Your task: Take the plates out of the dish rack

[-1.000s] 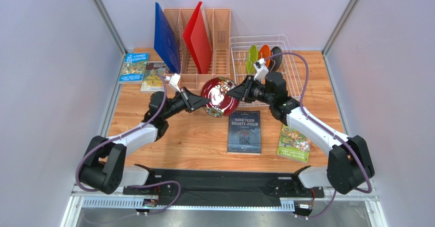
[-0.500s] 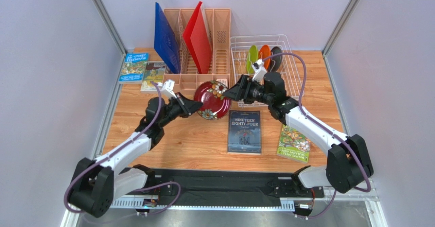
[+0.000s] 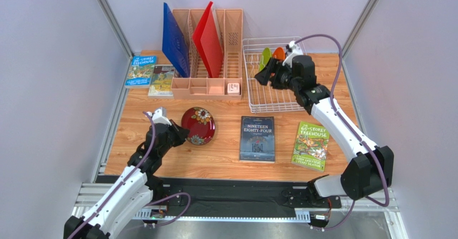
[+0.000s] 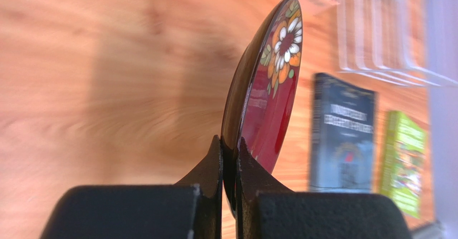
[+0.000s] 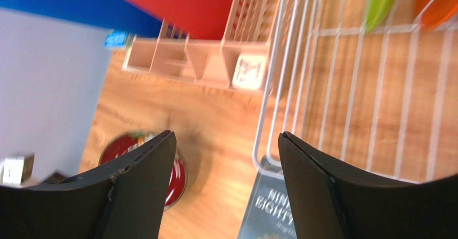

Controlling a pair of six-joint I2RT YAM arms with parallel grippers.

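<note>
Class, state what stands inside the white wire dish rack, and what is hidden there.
A lime green plate and an orange plate stand upright at the far end of the dish rack. The right arm covers the slots beside them.

The lime green plate [image 5: 381,0] and orange plate [image 5: 441,0] are cropped at top.

Two arms: left bent low, right extended far.
Left claw [image 4: 229,145] clamped on plate [image 4: 274,83] rim; right claw [image 5: 226,137] spread.
</note>
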